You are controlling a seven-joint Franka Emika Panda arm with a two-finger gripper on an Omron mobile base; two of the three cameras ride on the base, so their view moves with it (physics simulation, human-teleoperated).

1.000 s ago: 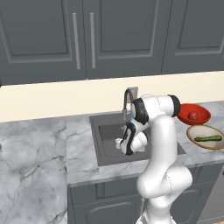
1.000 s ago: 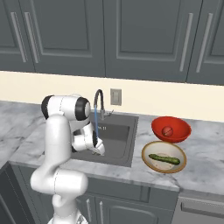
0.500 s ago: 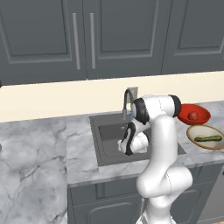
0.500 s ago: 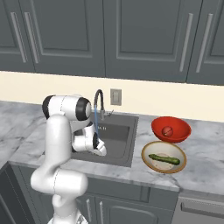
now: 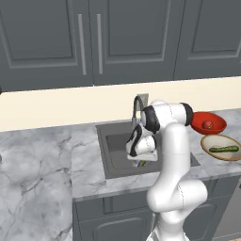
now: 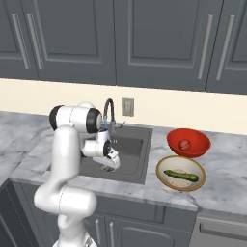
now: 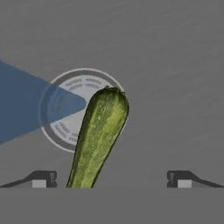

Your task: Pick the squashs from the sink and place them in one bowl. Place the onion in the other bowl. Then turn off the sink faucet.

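Green squash lies on the sink floor, partly over the round drain, directly under the gripper, whose two tips stand spread wide w/ nothing between them but the squash's near end. Long axis runs from the bottom of the hand view up and a bit right, i.e. roughly across the line joining the tips, so the jaws look about square to its width, a fair setup for a pinch across the slim body. Squash sits a little toward the left tip, not centred; I'd judge a small shift that way, then straight down, is what the grasp needs. Blue water stream crosses the drain just beside the squash's far end. In the base views the gripper hangs low inside the sink, below the faucet, w/ a bit of green under it. Other squash already lies in the beige bowl, next to the sink; onion sits in the red bowl behind it. Faucet not yet off.
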